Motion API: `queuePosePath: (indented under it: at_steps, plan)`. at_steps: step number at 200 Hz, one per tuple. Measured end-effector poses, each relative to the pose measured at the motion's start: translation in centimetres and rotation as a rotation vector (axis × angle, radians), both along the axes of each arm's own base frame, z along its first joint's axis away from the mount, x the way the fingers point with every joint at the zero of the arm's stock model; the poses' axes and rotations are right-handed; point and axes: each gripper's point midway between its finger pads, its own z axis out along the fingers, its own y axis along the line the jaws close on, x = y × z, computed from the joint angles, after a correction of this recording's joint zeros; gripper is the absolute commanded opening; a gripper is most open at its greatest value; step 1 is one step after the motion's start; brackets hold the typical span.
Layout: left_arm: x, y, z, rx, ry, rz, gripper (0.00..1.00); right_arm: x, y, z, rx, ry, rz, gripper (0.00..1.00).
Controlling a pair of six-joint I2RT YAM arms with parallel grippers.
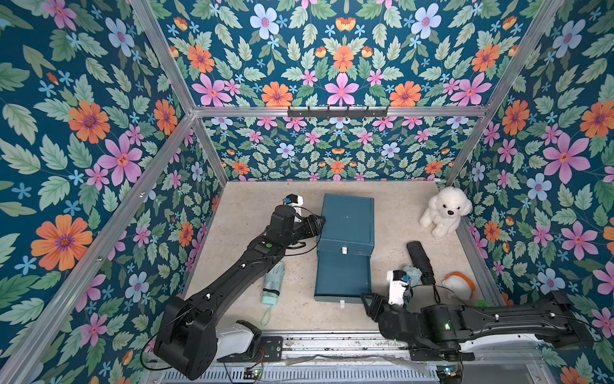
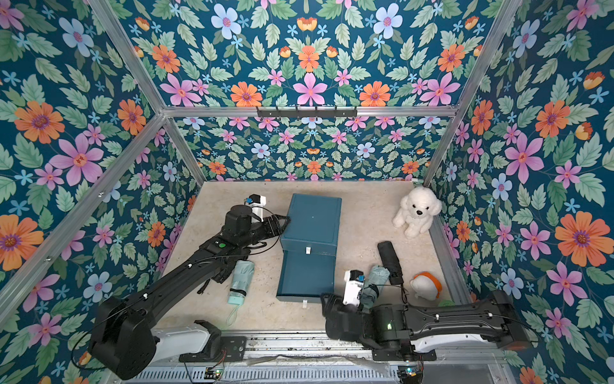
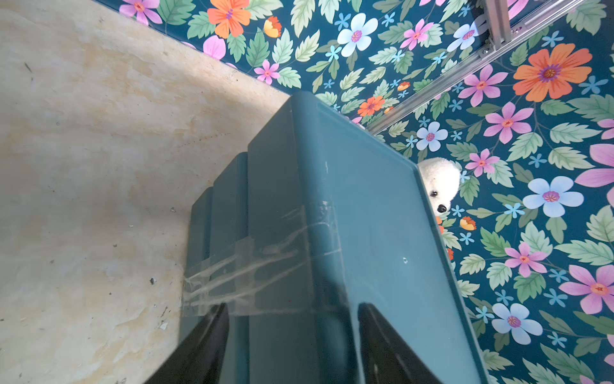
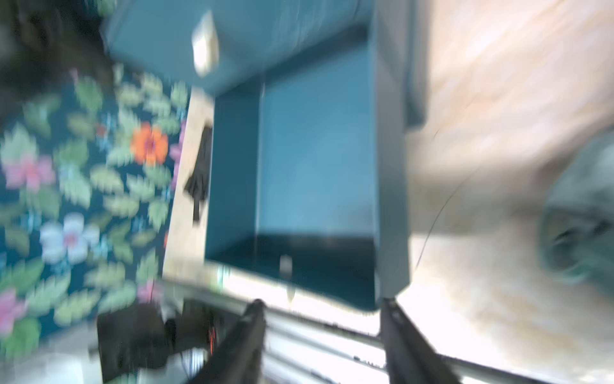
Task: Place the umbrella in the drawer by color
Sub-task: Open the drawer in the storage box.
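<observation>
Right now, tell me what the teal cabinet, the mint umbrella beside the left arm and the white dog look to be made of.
Teal cabinet: probably moulded plastic, smooth with a soft sheen; rounded edges, and clear tape clings flat to it.
Mint umbrella: matte woven fabric, judging by the creased, gathered folds.
White dog: plush, with a fluffy, curly pile.

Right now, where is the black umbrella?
In both top views the black umbrella lies to the right of the blue drawer cabinet, nearer the robot than the white plush dog, with a pale green umbrella right beside it.
</observation>
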Motion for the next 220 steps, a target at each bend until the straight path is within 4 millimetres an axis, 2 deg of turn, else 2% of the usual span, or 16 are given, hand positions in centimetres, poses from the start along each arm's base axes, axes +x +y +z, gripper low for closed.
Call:
queuePosePath:
  at_steps: [12, 30, 61, 94, 146, 172, 190, 220]
  plan:
    - [-0.1, 0.1, 0.7, -0.013, -0.010, 0.003, 0.68, 3.4, -2.0, 0.7, -0.026, -0.006, -0.088, 0.20]
    - [-0.2, 0.1, 1.1, -0.017, -0.017, 0.003, 0.68, 6.5, -3.8, 0.2, -0.077, 0.017, -0.122, 0.20]
    - [-0.5, 0.2, 0.2, -0.007, 0.006, 0.002, 0.66, 8.8, -2.4, -0.3, -0.118, 0.061, -0.006, 0.20]
    - [-1.2, 0.4, -0.7, -0.004, 0.024, -0.002, 0.67, 10.1, -0.2, -0.5, -0.138, 0.069, 0.107, 0.21]
    - [-1.4, 0.5, -1.0, -0.011, 0.019, -0.001, 0.66, 13.0, 0.0, -1.0, -0.180, 0.079, 0.143, 0.21]
    - [-1.4, 0.5, -1.1, -0.012, 0.015, 0.000, 0.66, 14.6, 0.2, -1.0, -0.204, 0.063, 0.145, 0.28]
    - [-1.4, 0.6, -1.0, -0.009, 0.013, 0.001, 0.67, 14.3, 0.2, -1.1, -0.192, 0.047, 0.154, 0.38]
    - [-1.2, 0.6, -1.0, 0.001, 0.015, 0.005, 0.66, 11.9, -0.9, -2.6, -0.163, 0.076, 0.162, 0.41]
